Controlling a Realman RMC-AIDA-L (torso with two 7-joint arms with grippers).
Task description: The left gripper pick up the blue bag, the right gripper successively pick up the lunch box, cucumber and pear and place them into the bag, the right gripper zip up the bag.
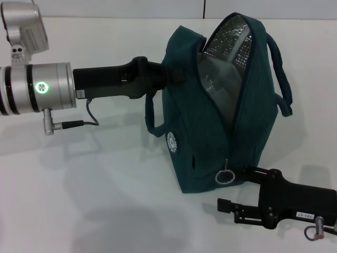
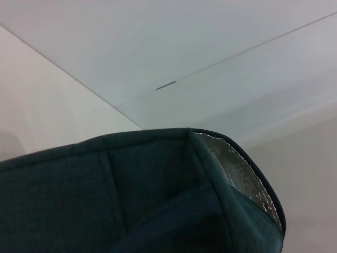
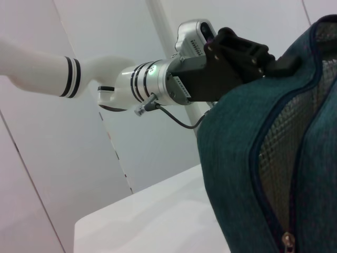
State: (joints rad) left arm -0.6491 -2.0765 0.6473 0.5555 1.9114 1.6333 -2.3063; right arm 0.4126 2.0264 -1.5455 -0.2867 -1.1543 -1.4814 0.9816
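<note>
Left pincer (image 1: 176, 75) is pinching the top edge of the blue bag (image 1: 210, 142), which stands upright on the white counter (image 1: 79, 200), zipper mostly undone. Right pincer (image 1: 247, 171) sits at the bag's base by the ring pull (image 1: 225, 175); it's open and empty.

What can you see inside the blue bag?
Through the blue bag's open zipper only silver foil lining shows; anything lower inside is hidden by its fabric sides.

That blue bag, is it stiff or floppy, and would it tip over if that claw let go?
Probably soft: the blue bag is fabric, its mouth sags open and its handle droops. The left claw grips its upper edge, so it may slump somewhat if released. Its base looks broad on the table, so tipping seems unlikely.
</note>
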